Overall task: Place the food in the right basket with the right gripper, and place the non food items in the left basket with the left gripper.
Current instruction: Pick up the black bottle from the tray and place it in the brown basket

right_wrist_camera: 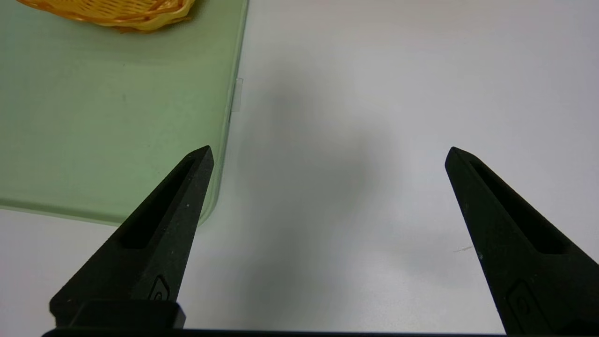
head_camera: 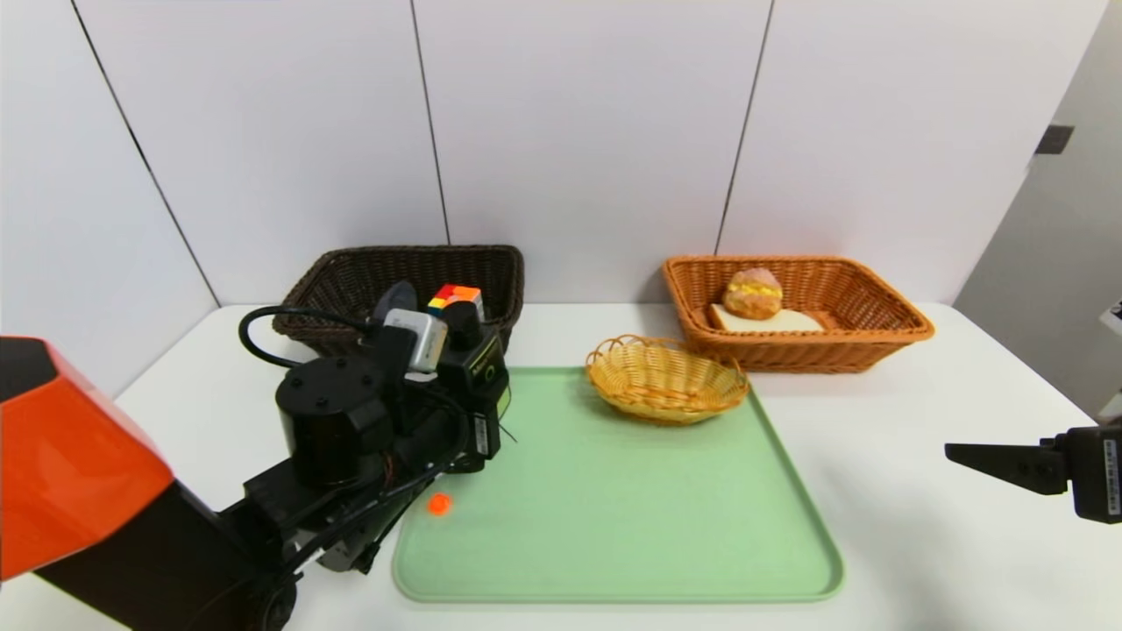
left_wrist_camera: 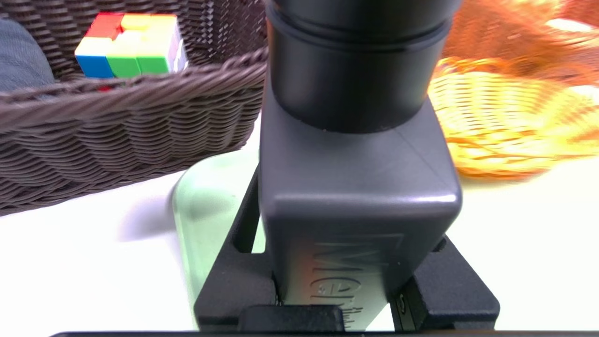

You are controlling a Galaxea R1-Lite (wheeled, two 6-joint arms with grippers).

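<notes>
The dark bottle (left_wrist_camera: 355, 154) fills the centre of the left wrist view, clamped between the black fingers (left_wrist_camera: 234, 276) of the left gripper (left_wrist_camera: 346, 281), its round black cap toward the top of the frame. In the head view that gripper (head_camera: 465, 329) sits left of centre, just in front of the dark brown left basket (head_camera: 351, 280) at the upper left of the table (head_camera: 920, 491). Inside this basket lie the puzzle cube (head_camera: 456, 300), near its right end, and a grey cloth (left_wrist_camera: 21, 54), seen at the far upper left of the left wrist view.

The orange-tan right basket (head_camera: 877, 324), right of centre in the head view, holds the slice of bread (head_camera: 789, 321) lying flat with the bun (head_camera: 753, 293) on top of it. The right gripper (right_wrist_camera: 327, 154) hangs at the right edge of the head view above bare table, well apart from the baskets, its two pointed fingers spread wide with nothing between them.

A pale green tray (head_camera: 614, 526) covers the middle of the table. A small yellow oval basket (head_camera: 666, 379) rests on its upper right corner, and a small orange ball (head_camera: 439, 503) lies near its left edge.
</notes>
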